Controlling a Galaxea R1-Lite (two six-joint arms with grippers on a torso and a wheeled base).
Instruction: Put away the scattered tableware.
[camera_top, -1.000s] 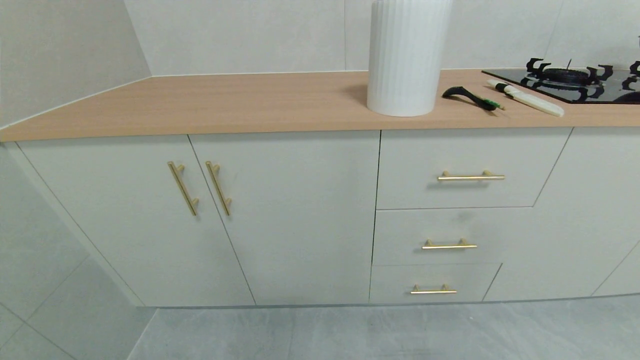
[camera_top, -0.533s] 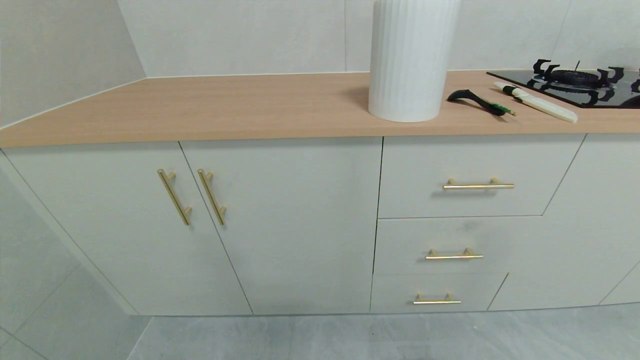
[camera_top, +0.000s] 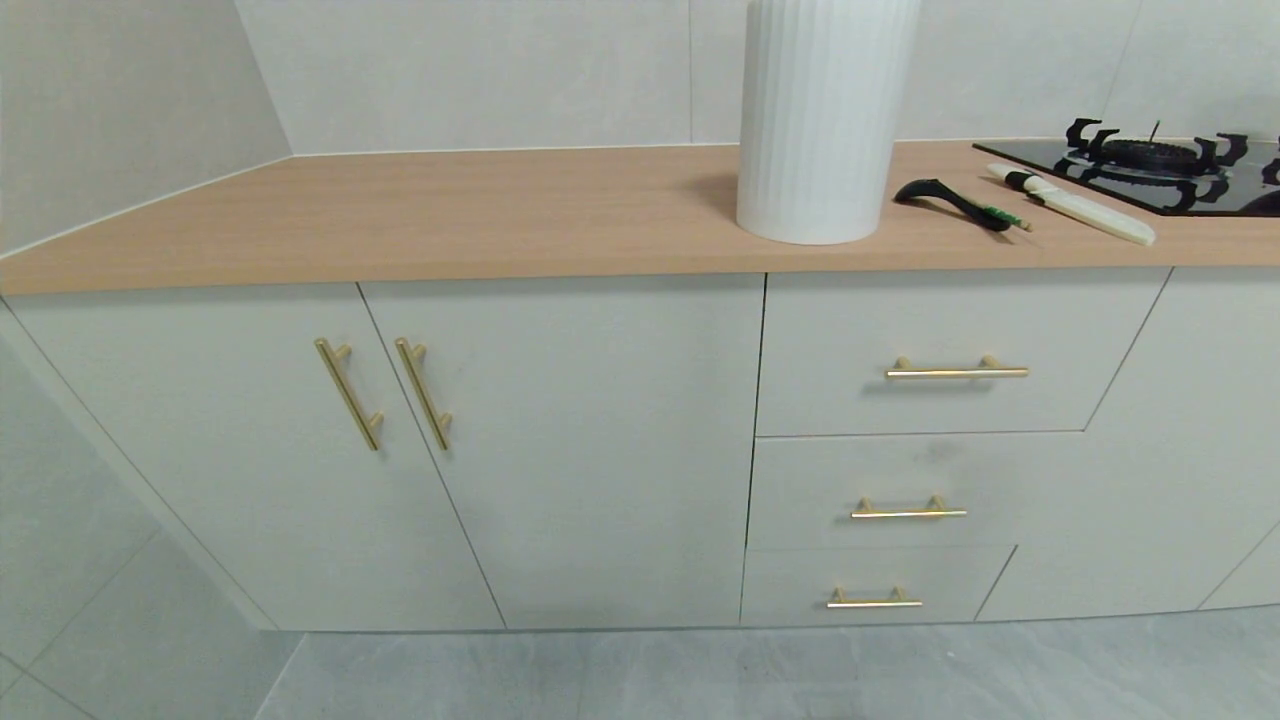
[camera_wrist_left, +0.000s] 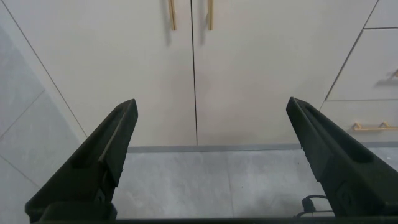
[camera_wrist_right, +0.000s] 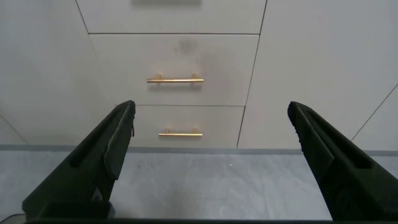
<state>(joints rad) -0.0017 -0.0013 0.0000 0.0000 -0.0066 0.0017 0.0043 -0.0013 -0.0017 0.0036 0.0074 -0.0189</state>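
Observation:
On the wooden countertop (camera_top: 450, 215), right of a tall white ribbed container (camera_top: 822, 115), lie a black-handled utensil (camera_top: 958, 203) and a white knife (camera_top: 1078, 206) with a black band. Both rest beside the stove. My left gripper (camera_wrist_left: 211, 109) is open, held low facing the double cabinet doors (camera_wrist_left: 193, 68) near the floor. My right gripper (camera_wrist_right: 211, 112) is open too, held low in front of the lower drawers (camera_wrist_right: 175, 70). Nothing is between the fingers of either one.
A black gas hob (camera_top: 1160, 170) sits at the countertop's right end. Below are two cabinet doors with gold handles (camera_top: 385, 395) and three drawers with gold bar handles (camera_top: 955, 371). Grey tiled floor (camera_top: 640, 675) runs along the cabinet base; a tiled wall closes the left side.
Between one second and half a second ago the head view shifted, so the counter sits slightly lower and closer. Since then nothing has moved.

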